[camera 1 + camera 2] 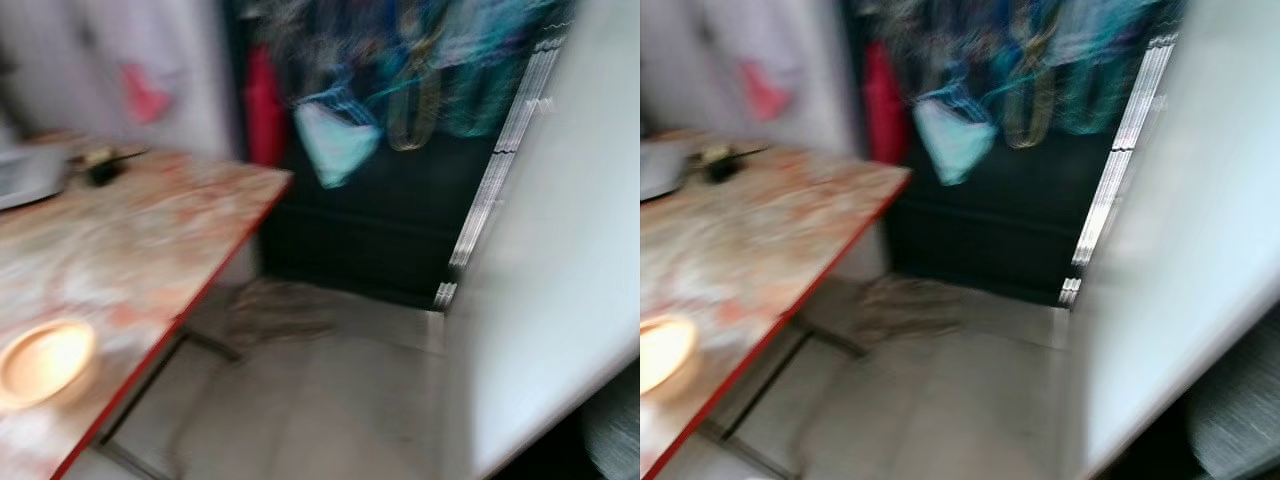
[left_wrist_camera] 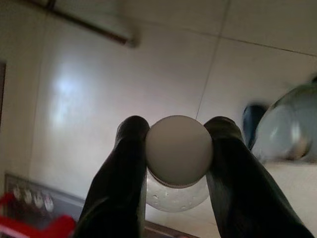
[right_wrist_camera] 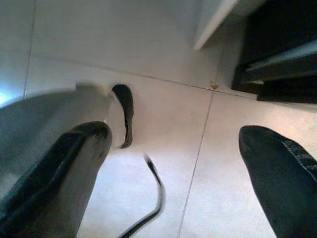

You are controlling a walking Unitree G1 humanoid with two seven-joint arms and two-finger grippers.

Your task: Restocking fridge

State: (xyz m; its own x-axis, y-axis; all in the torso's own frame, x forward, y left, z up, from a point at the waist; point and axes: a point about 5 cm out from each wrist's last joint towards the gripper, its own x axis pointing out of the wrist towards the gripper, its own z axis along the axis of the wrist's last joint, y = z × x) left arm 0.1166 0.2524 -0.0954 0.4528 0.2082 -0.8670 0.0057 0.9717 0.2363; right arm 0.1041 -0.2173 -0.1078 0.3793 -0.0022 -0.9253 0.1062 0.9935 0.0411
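My left gripper (image 2: 179,130) is shut on a clear bottle with a round white cap (image 2: 179,153), one black finger on each side, held above pale floor tiles. My right gripper (image 3: 176,136) is open with nothing between its fingers, hanging over the tiled floor. In the blurred left eye view, a dark panel stands ahead with blue, teal and red cloths and straps hanging in front of it. The fridge's white door (image 1: 560,260) is swung open on the right.
A table (image 1: 140,230) with a red-edged marbled top stands at the left, bearing a pale round plate (image 1: 45,360) and small dark items at the back. Tiled floor (image 1: 330,400) lies between table and fridge door. A black cable (image 3: 154,198) lies on the floor.
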